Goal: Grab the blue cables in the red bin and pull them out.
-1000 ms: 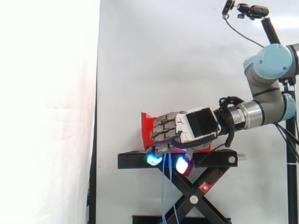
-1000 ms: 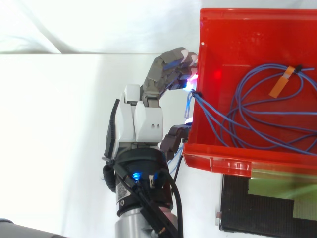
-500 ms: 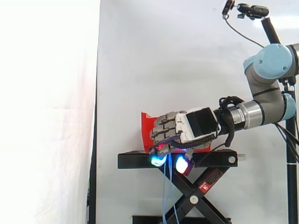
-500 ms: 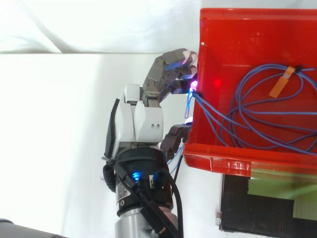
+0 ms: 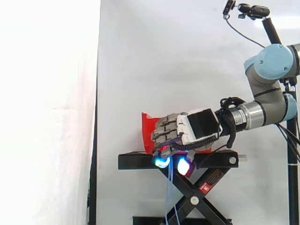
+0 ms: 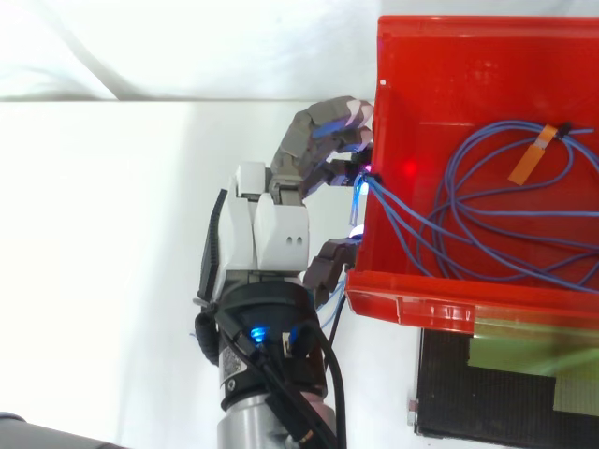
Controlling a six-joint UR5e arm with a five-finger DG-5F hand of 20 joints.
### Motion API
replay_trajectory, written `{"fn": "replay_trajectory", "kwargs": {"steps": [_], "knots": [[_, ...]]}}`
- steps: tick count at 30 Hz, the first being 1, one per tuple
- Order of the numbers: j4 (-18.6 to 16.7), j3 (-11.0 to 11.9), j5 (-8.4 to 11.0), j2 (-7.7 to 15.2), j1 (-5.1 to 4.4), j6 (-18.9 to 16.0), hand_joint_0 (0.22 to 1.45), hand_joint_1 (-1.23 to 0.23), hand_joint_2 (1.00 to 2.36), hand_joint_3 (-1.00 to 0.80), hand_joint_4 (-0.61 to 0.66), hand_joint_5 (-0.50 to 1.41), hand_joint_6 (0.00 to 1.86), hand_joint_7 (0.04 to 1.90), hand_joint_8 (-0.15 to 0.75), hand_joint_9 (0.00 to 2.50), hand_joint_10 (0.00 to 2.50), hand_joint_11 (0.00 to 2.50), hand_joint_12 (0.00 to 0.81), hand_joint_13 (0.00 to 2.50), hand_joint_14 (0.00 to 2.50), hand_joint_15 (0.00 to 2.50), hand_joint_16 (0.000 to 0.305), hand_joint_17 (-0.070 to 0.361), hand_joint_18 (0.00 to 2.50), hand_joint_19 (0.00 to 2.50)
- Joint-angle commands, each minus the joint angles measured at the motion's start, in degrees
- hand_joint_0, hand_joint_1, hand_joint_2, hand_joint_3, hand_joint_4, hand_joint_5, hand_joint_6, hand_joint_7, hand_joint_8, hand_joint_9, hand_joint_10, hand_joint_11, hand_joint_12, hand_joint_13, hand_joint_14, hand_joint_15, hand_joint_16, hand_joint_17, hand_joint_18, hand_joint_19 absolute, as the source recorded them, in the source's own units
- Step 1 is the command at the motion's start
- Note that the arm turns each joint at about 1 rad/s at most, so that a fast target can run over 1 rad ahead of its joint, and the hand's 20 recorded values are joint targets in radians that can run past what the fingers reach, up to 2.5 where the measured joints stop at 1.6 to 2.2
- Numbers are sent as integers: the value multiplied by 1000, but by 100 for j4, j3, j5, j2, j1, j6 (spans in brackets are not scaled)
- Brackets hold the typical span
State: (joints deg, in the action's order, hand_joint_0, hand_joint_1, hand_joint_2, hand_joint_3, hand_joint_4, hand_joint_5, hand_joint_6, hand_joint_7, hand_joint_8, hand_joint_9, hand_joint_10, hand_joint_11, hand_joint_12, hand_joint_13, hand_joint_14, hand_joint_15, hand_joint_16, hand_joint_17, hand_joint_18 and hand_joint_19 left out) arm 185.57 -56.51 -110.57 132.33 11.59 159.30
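Note:
Thin blue cables (image 6: 487, 210) lie looped inside the red bin (image 6: 440, 304), with an orange tape tag on one loop. Several strands run over the bin's left wall and hang down in front of the stand (image 5: 168, 197). My hand (image 6: 276, 229) is just outside that left wall, with its fingers and thumb curled round the strands where they cross the rim. In the side view the hand (image 5: 197, 129) sits level in front of the bin (image 5: 147, 126), its glowing pads at the stand's top edge.
The bin rests on a black scissor stand (image 5: 187, 161) before a white curtain. A dark plate (image 6: 505, 388) lies below the bin in the top view. A camera on a black pole (image 5: 255, 11) stands at the upper right.
The hand has stayed in place in the side view, with its fingers curling in tighter on the cable strands. The cables in the bin look unchanged.

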Motion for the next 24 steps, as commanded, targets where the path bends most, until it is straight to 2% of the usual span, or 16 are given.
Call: {"fn": "replay_trajectory", "kwargs": {"steps": [1,9,24], "knots": [[41,0,0,3,1,0,822,-883,1000,-1000,177,795,178,664,297,784,18,728,361,601,21,629,45,101,497,740],[41,0,0,3,-8,0,824,-880,1000,-1000,177,790,237,639,294,787,20,719,360,604,22,632,45,100,500,745],[41,9,17,-6,-26,0,828,-870,1000,-1000,188,796,183,659,293,788,20,722,358,605,22,634,45,100,501,746]]}}
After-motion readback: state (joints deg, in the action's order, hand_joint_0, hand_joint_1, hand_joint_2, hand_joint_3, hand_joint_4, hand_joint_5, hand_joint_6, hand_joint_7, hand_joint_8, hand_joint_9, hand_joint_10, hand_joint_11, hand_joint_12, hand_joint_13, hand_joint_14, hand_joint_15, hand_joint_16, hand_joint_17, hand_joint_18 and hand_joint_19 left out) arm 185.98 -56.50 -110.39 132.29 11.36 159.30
